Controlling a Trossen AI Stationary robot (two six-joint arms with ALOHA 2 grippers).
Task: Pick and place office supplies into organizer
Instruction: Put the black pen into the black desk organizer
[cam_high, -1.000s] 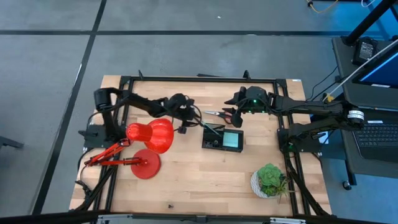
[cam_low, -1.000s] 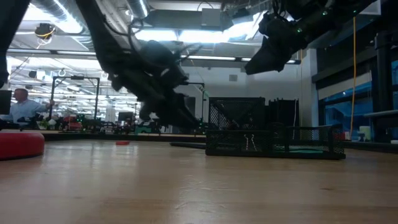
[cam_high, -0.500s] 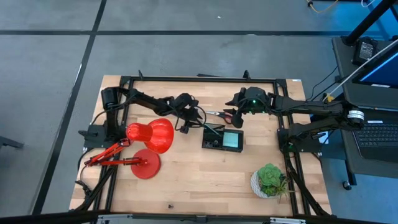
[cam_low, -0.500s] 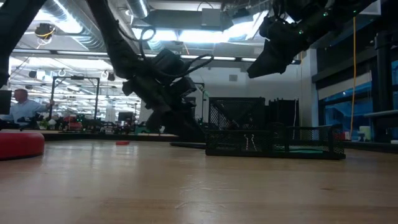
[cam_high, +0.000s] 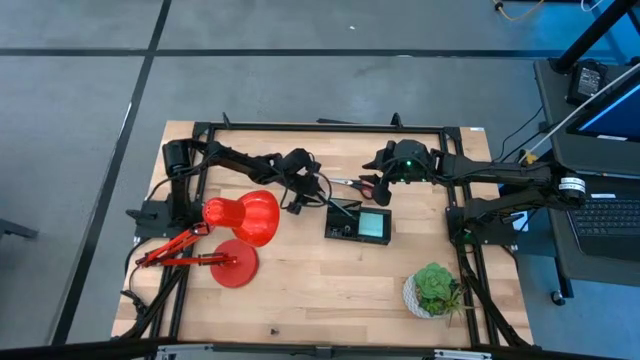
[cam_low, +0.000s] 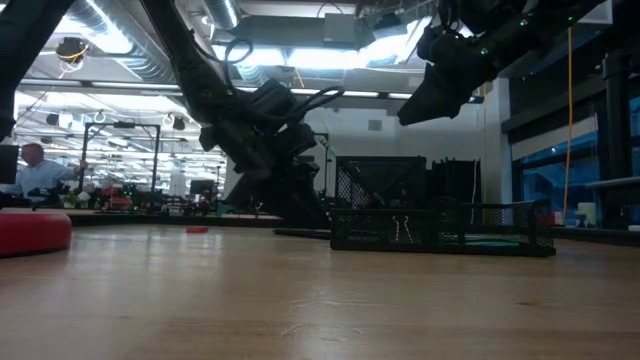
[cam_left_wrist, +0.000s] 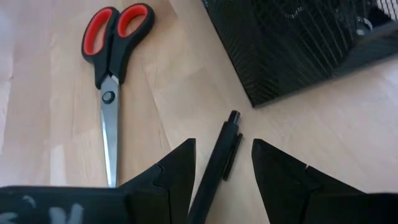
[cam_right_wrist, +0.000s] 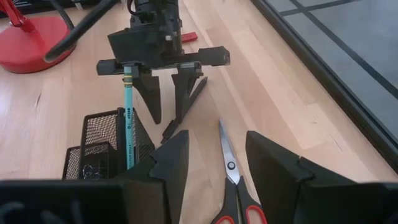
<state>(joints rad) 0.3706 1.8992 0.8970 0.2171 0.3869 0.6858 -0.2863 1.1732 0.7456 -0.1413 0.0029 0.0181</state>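
No readable text, labels, brands or numbers anywhere; the dark band on the teal pen carries marks too small to make out

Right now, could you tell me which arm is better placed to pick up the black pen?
Left: the left gripper is open with its fingers straddling the black pen beside the organizer. The right gripper hovers over the scissors.

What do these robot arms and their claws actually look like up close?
Both arms are dark, nearly black, built of slim jointed segments. The left arm trails loose black cables near its wrist. The right arm carries a small green light by its wrist and a pale band farther back. Each ends in a claw with two flat, wedge-shaped black fingers; the left claw hangs from a straight crossbar.
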